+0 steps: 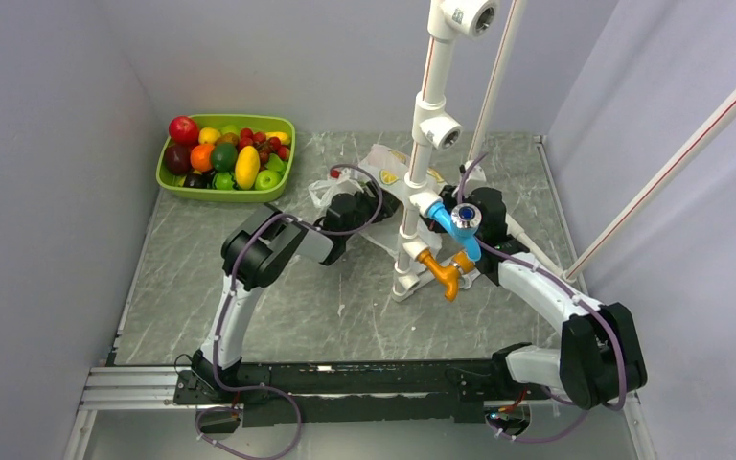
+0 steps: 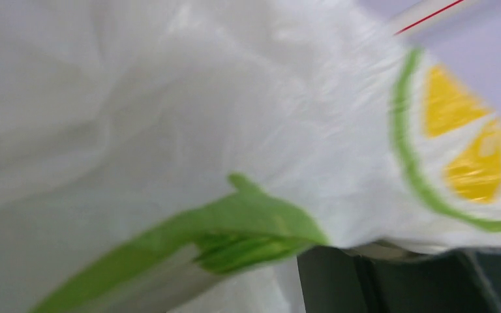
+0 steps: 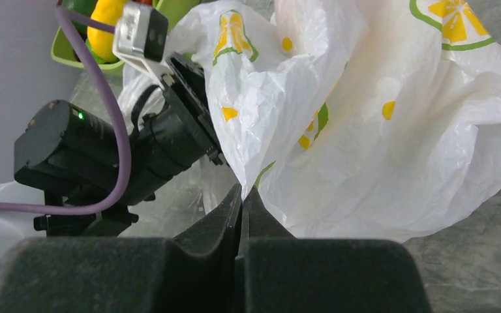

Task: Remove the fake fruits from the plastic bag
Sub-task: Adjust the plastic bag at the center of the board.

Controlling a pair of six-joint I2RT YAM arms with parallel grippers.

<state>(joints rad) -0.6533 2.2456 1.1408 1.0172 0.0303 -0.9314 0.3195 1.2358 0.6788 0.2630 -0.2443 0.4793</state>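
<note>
Here, thin crinkled plastic bag (image 3: 378, 130) — lemon-slice print, right tool (image 3: 241, 193) closed at its edge, left tool (image 3: 199, 114) — state unclear.

Right hand (image 3: 242, 193) closed tight near the extended, half-hidden left hand (image 3: 196, 111).

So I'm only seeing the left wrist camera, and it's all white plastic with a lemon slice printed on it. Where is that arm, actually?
Observer: The left gripper is pushed against the side of the plastic bag, which lies on the table between the two grippers.
Visitor: And the other arm?
Observer: The right gripper has its jaws shut, tips right at the bag's lower fold. I can't tell whether any plastic is pinched.
Visitor: Any fruit around?
Observer: Yes, a green tray in the table's far left corner holds a pile of mixed fruit.
</note>
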